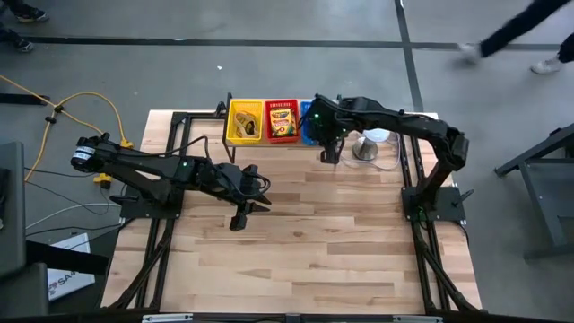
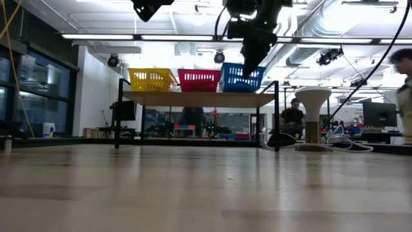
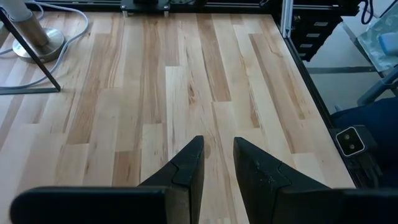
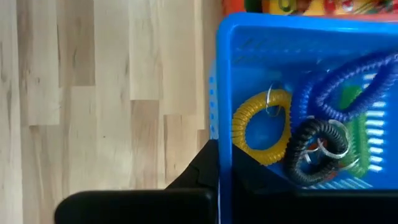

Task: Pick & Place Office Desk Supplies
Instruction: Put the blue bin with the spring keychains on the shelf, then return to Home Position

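The blue basket (image 4: pixel 292 37) holds coiled rings: a yellow coil (image 4: pixel 258 127), a blue coil (image 4: pixel 348 81), a black coil (image 4: pixel 317 149) and what appears to be a green one (image 4: pixel 354 124). A crayon box (image 1: pixel 282 119) lies in the red basket (image 1: pixel 282 104), beside the yellow basket (image 1: pixel 244 108). The right gripper (image 1: pixel 330 154) hangs at the blue basket's near wall, arm bent, fingers clenched on that wall. The left gripper (image 3: pixel 217 165) reaches over the bare table (image 1: pixel 341 233), fingers slightly parted, grasping nothing.

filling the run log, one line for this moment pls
left end effector: mid table, empty | right end effector: shut, at blue bin | coils in bin
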{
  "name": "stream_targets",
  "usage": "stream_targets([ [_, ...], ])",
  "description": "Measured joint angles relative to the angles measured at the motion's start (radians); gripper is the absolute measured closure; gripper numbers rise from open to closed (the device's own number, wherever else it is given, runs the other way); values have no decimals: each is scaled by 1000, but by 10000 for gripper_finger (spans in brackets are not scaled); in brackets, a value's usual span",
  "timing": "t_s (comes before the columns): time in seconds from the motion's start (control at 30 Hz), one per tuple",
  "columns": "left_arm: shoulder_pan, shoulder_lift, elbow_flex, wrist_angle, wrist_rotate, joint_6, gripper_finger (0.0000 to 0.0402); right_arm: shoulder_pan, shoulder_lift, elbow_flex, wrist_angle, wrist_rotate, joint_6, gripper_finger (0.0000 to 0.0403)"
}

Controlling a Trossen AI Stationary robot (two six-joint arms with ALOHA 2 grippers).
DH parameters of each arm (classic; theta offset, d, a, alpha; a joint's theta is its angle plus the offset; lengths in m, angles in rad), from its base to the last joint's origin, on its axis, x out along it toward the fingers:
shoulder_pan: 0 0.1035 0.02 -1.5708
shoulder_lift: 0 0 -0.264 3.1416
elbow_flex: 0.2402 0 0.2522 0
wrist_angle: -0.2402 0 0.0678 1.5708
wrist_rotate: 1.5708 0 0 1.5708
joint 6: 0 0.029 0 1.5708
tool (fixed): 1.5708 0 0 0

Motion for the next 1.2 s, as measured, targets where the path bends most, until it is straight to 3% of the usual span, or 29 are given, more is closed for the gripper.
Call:
stream_targets([
  [0.43, 0, 0, 0, 3, 0, 0, 318, 9, 12, 0, -15, 46, 7, 397],
  [0.9, 0, 0, 0, 3, 0, 0, 318, 9, 11, 0, -14, 55, 16, 338],
  [1.2, 0, 0, 0, 3, 0, 0, 318, 10, -45, 0, 1, 38, 15, 333],
])
